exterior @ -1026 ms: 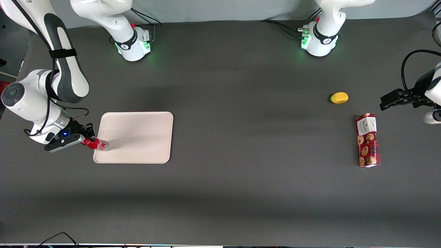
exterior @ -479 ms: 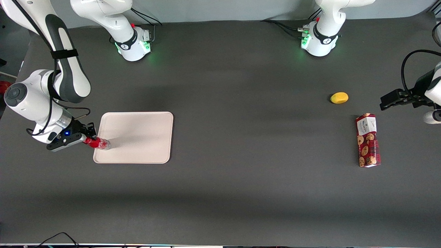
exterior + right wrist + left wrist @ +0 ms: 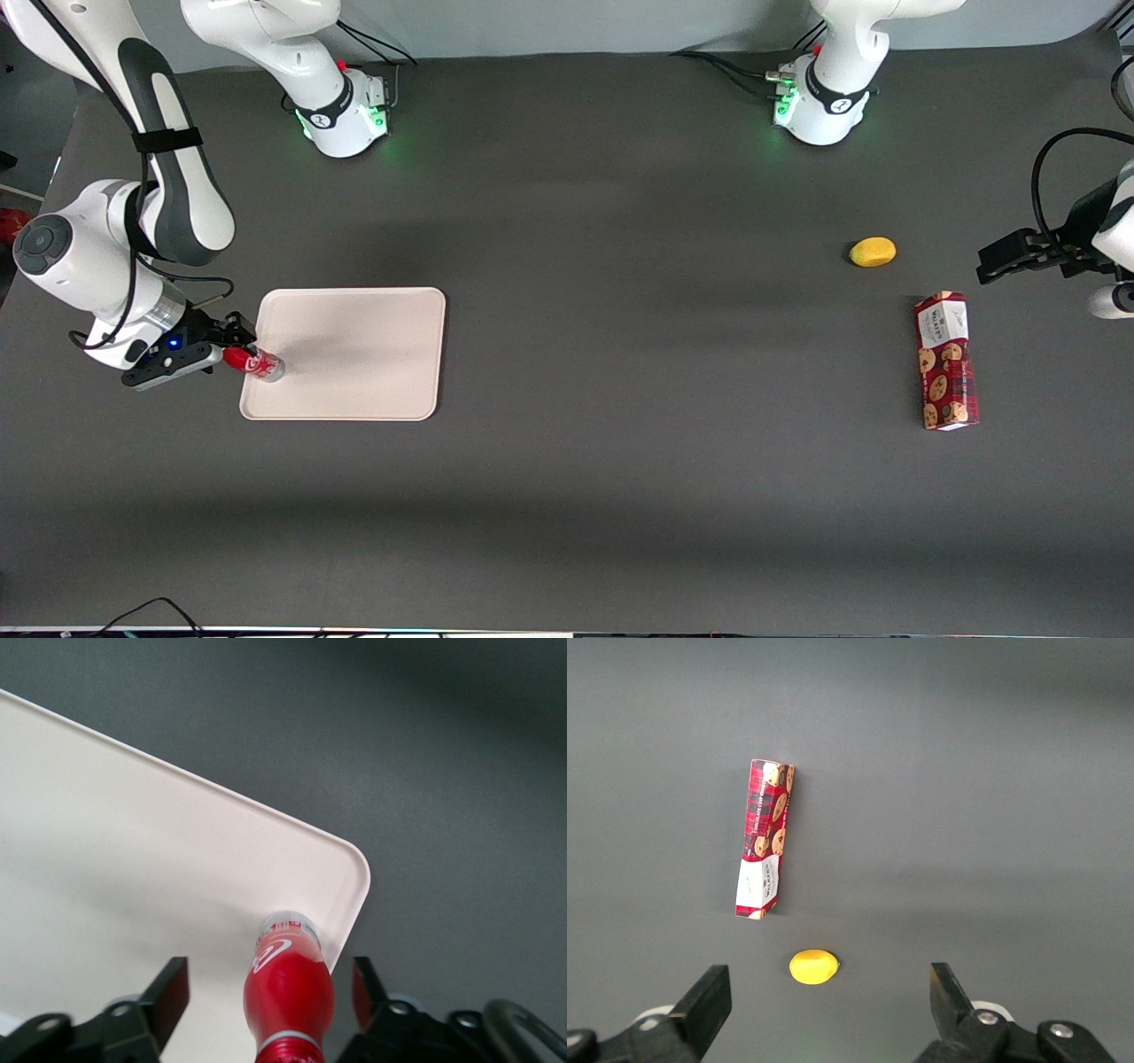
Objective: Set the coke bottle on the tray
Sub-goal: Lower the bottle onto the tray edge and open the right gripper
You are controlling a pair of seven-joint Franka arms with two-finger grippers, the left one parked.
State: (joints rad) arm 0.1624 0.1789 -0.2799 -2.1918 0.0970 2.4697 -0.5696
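The end effector is stationed at the working arm's end of the tray, over the rim near one rounded corner. In the right wrist view its two fingers are spread wide on either side of the coke bottle, with clear gaps between pads and plastic, so the bottle is not gripped. The bottle's silvery base is seen resting on the tray floor, just inside the raised rim and close to that corner; the bottle appears roughly upright, the cap nearest the wrist camera.

The placing is judged all but complete, with only the release to be finished. This step is best done by a straight retreat along the bottle's axis, fingers kept spread, so that neither pad brushes the slim body and tips it over the nearby rim.

Well apart, toward the parked arm's end of the surface, a cookie box and a small yellow fruit are lying.
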